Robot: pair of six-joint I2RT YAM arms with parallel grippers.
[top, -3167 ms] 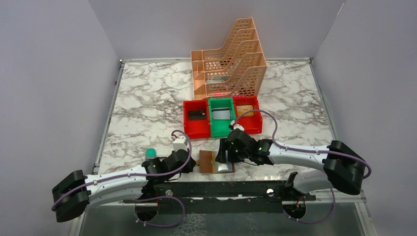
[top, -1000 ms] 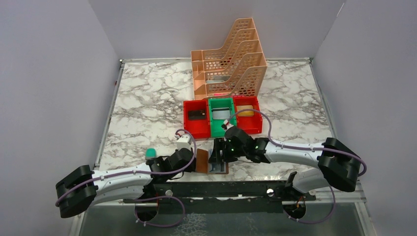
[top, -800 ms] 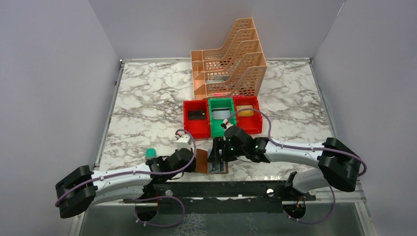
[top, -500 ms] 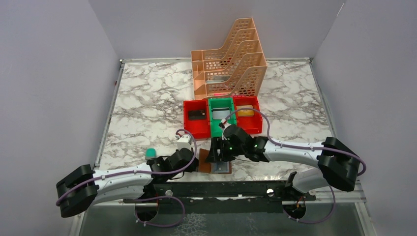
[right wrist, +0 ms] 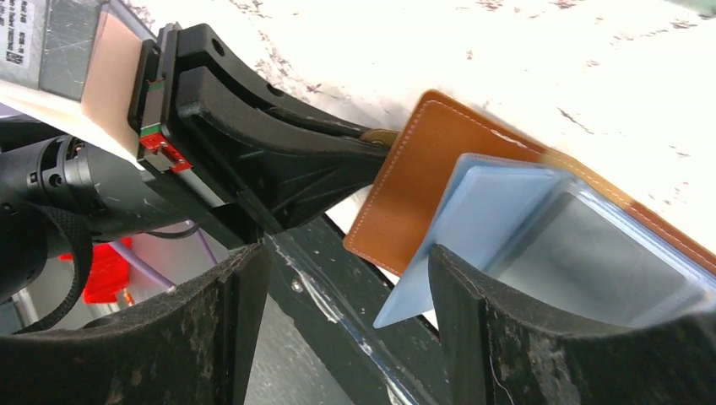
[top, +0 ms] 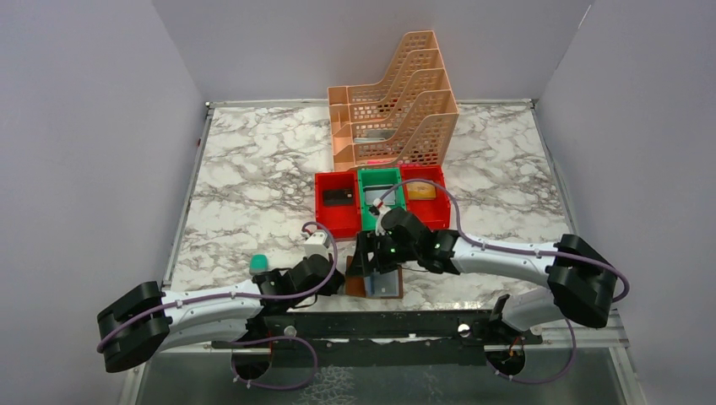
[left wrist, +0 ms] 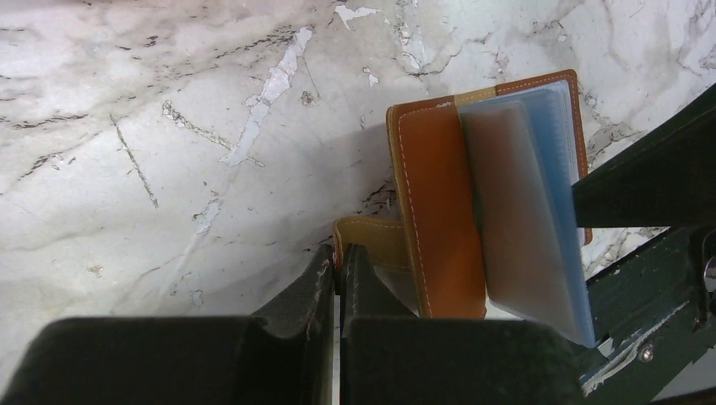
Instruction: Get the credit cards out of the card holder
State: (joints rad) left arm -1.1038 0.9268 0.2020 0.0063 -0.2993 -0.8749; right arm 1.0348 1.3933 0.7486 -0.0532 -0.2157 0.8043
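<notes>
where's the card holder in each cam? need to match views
Top external: card holder low centre of the frame, lying open.
Left wrist: card holder right of centre, brown flap on the left, blue sleeves on the right.
Right wrist: card holder centre to right, beyond that camera's own fingers.
Shared landmark: the left gripper, pinched on the holder's tab, shows in all three.

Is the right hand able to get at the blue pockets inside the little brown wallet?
Probably yes. The right hand is open just above the card holder, whose blue pockets fan up toward it, while the left hand pinches the snap tab. Nothing sits between.
</notes>
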